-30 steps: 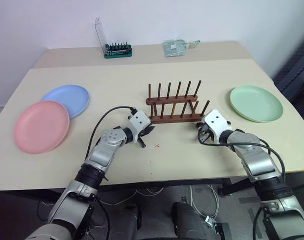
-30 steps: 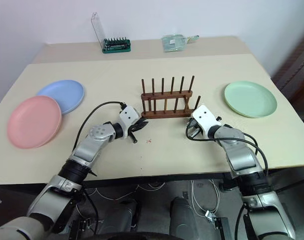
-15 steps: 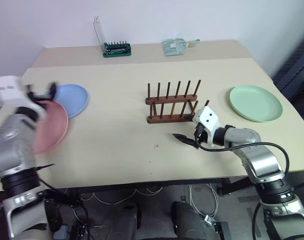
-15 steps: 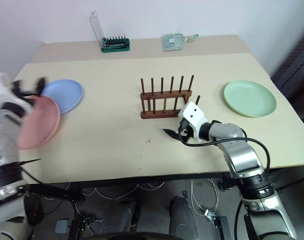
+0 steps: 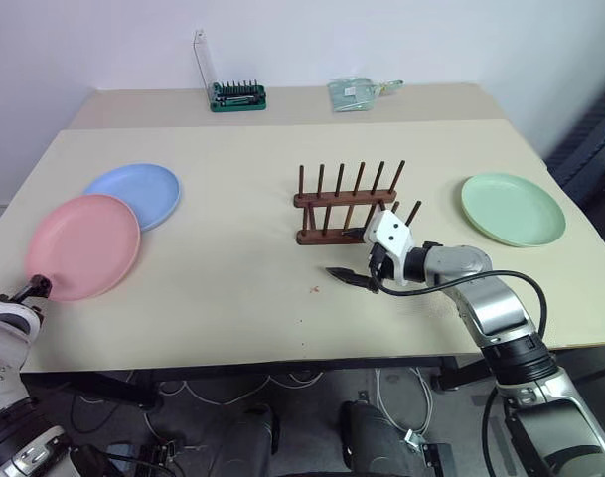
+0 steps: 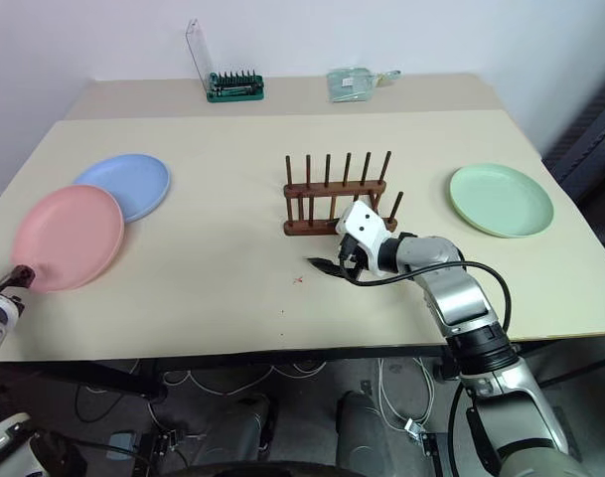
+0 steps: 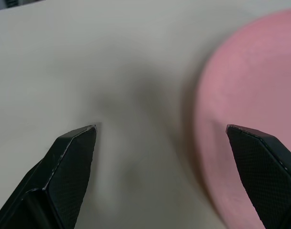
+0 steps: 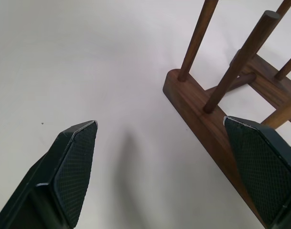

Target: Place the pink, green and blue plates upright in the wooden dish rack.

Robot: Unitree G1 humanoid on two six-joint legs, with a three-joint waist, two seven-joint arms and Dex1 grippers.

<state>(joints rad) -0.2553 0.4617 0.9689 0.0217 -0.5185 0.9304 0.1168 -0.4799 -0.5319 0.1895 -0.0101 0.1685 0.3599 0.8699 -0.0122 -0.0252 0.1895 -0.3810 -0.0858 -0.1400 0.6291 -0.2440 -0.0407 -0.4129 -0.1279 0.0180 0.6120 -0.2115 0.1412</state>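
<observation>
A beige tabletop against a plain white wall is holding everything, with the small dark brown wooden dish rack sitting empty near the middle. The round salmon pink plate is lying flat at the table's left side, its far rim resting just over the light blue round plate – and the pale mint green round plate is resting well apart on the right. None of the three has budged from a second ago.

The arms are the big change. The left gripper, which was shut just in front of the rack, is now hanging way out at the table's left edge beside the pink plate, fingers spread wide with nothing between them. The right gripper is sitting a bit further left than before – right at the rack's near rail – and its fingers are now spread apart too, empty.
</observation>
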